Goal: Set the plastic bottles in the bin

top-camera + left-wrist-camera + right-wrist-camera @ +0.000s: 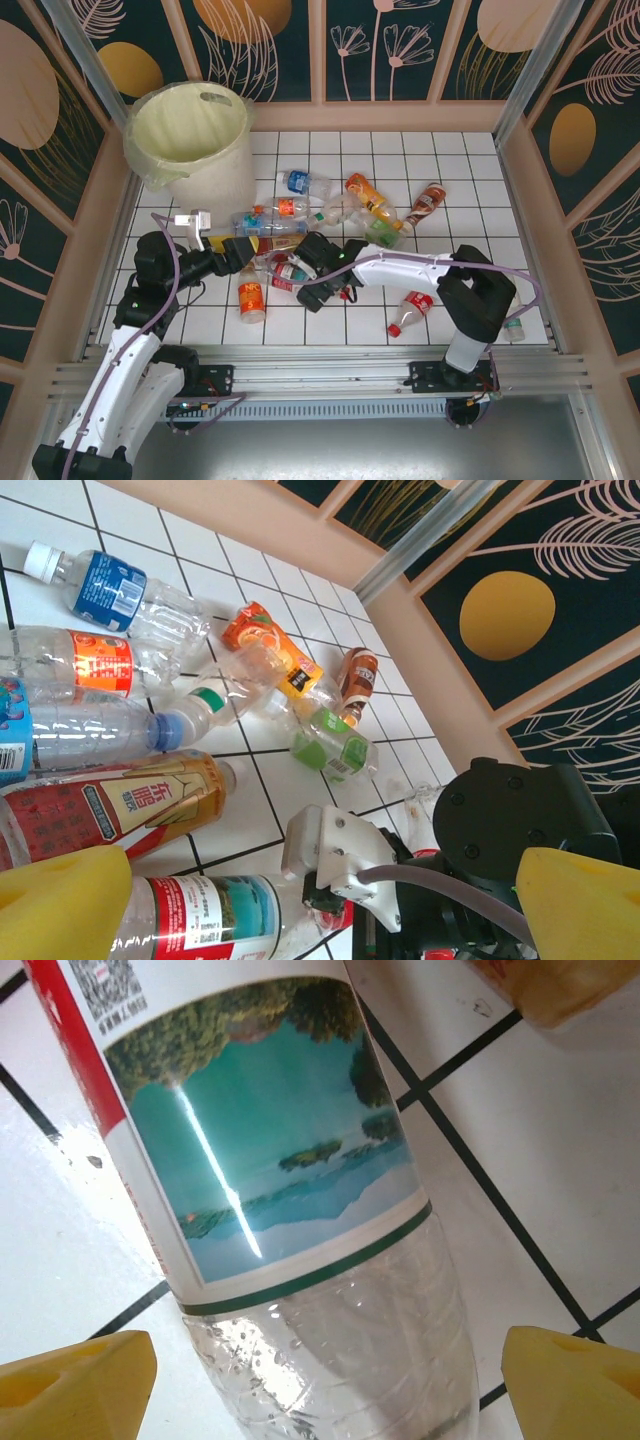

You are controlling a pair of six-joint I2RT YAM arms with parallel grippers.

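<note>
Several plastic bottles lie across the white tiled floor. A clear one with a red and teal label (pixel 260 1130) lies between the yellow fingertips of my right gripper (pixel 325 1385), which is open and straddles its bare lower part with a gap on each side. In the top view that gripper (pixel 297 272) is over this bottle (pixel 288 270) at mid-table. My left gripper (pixel 320 920) is open just to the left (pixel 258 258), facing the same bottle (pixel 200 910) and the right wrist. The cream bin (pixel 190 135) with its pale bag stands at the back left.
Other bottles: blue-labelled (pixel 305 183), orange (pixel 370 197), brown (pixel 428 203), green-labelled (pixel 383 232), a red and yellow tea bottle (pixel 110 805), another orange one, a red-labelled one (pixel 410 312). Wooden walls enclose the floor.
</note>
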